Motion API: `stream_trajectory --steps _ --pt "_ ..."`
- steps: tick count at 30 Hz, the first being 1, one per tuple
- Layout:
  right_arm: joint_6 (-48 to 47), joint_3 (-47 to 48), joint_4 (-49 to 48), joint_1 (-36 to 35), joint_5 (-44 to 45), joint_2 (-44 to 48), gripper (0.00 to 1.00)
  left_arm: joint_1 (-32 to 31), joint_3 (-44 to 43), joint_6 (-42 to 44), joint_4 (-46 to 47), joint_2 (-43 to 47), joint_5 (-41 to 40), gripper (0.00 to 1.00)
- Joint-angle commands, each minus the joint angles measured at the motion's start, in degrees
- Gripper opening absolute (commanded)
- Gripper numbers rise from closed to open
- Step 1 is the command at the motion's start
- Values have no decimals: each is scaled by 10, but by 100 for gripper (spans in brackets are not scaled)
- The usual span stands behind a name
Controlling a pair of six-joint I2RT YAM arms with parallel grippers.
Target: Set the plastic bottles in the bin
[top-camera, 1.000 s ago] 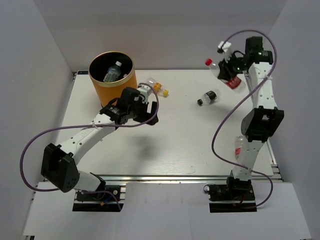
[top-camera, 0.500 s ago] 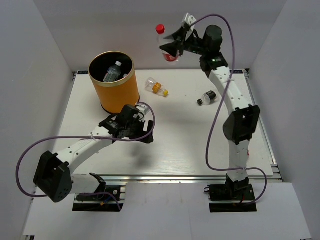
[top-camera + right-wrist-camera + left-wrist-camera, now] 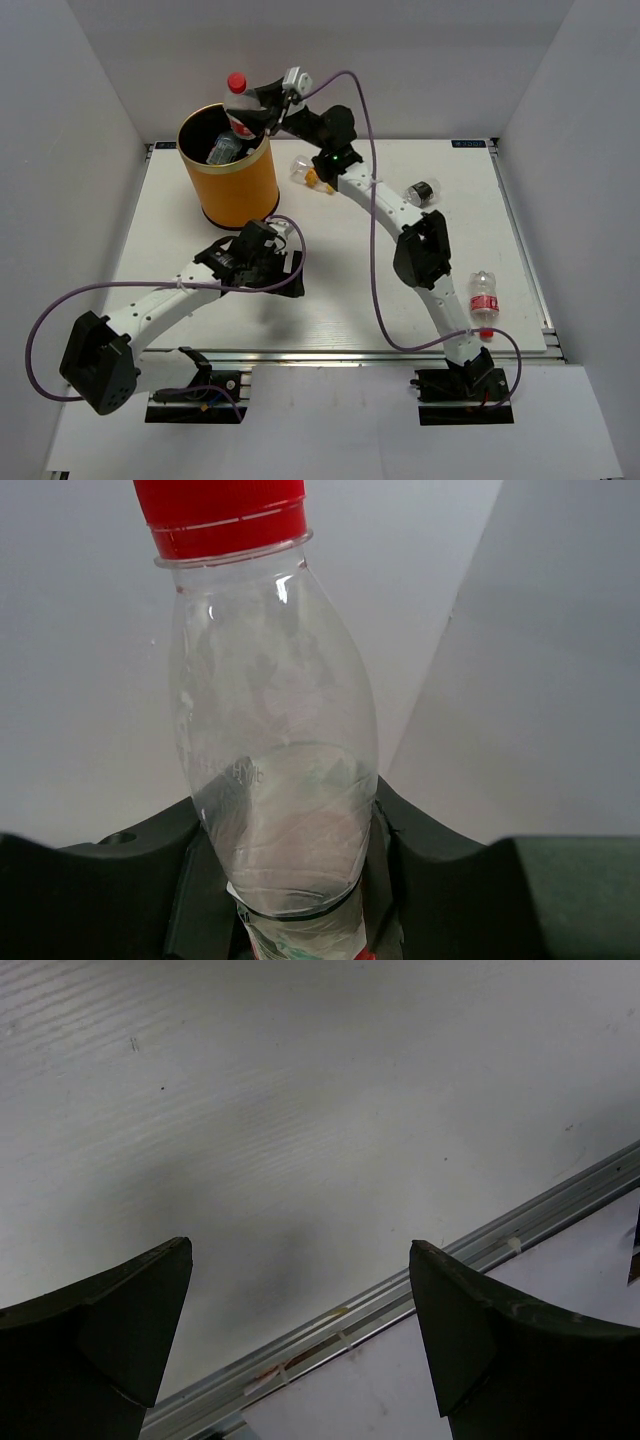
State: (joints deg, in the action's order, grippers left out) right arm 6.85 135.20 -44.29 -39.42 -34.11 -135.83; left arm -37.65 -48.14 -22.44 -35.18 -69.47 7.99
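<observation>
My right gripper (image 3: 252,110) is shut on a clear, red-capped, red-labelled plastic bottle (image 3: 238,104), held upright over the far right rim of the orange-yellow bin (image 3: 232,185). The right wrist view shows this bottle (image 3: 270,730) clamped between my right gripper's (image 3: 285,880) dark fingers. A clear white-capped bottle (image 3: 222,148) lies inside the bin. A yellow-capped bottle (image 3: 308,172) lies right of the bin. A dark-labelled, black-capped bottle (image 3: 422,192) lies at the far right. My left gripper (image 3: 264,262) is open and empty above bare table (image 3: 300,1330).
Another clear bottle with a red label (image 3: 483,297) lies by the right table edge near the right arm's lower links. The left wrist view shows the white tabletop (image 3: 300,1110) and its metal edge rail (image 3: 420,1285). White walls enclose the table.
My right arm swung left with the red-capped bottle, from the back middle to above the bin. My left gripper drew slightly nearer, staying open.
</observation>
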Motion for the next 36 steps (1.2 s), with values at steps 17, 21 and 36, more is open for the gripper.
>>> stream_trajectory --steps 17,21,36 --pt "-1 18 -49 -27 87 -44 84 -3 -56 -16 36 -39 -11 99" --pt "-17 -1 -37 -15 89 1 90 -3 -69 -22 70 -67 -10 99" --pt "-156 -179 484 236 268 290 9 -3 -418 -107 89 -359 -188 60"
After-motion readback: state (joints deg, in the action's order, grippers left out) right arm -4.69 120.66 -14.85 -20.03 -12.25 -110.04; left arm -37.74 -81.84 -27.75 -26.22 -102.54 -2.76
